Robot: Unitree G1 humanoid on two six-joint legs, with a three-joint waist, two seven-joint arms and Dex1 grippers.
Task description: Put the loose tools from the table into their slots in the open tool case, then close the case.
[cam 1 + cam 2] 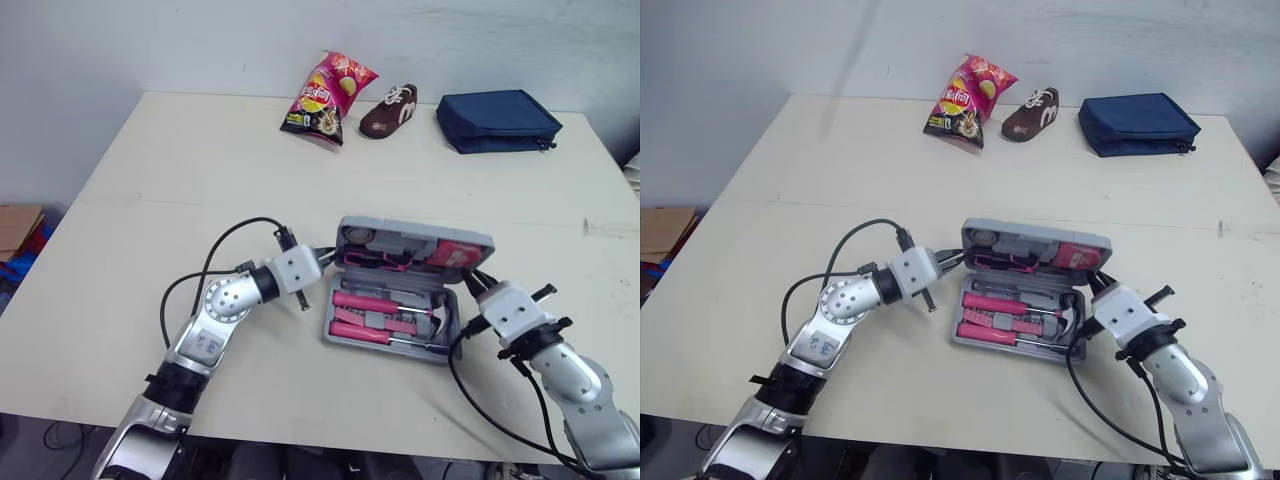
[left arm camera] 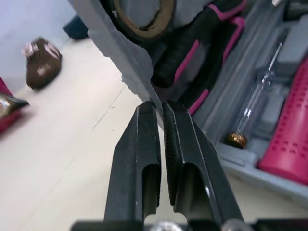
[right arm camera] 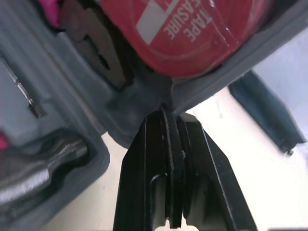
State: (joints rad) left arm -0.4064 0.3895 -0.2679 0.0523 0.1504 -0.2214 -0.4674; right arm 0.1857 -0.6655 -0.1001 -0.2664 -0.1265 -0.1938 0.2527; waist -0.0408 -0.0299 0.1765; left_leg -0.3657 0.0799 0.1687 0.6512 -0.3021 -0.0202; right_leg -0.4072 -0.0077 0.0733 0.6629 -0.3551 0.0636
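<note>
The grey tool case (image 1: pixel 385 343) lies open near the table's front edge, its lid (image 1: pixel 415 228) standing partly raised. Pink-handled tools (image 1: pixel 375 302) fill the base, and a red tape measure (image 3: pixel 192 33) and pink-handled pliers (image 2: pixel 192 53) sit in the lid. My left gripper (image 1: pixel 325 257) is shut, its tips (image 2: pixel 159 103) against the lid's left edge (image 2: pixel 120 53). My right gripper (image 1: pixel 475 283) is shut too, its tips (image 3: pixel 168 113) pressed to the lid's right end by the hinge. A hammer head (image 3: pixel 38 168) rests in the base.
At the table's far edge lie a red chips bag (image 1: pixel 328 98), a brown shoe (image 1: pixel 390 110) and a navy pouch (image 1: pixel 497 122). A cardboard box (image 1: pixel 15 230) sits on the floor to the left. Bare tabletop (image 1: pixel 200 160) spreads left of the case.
</note>
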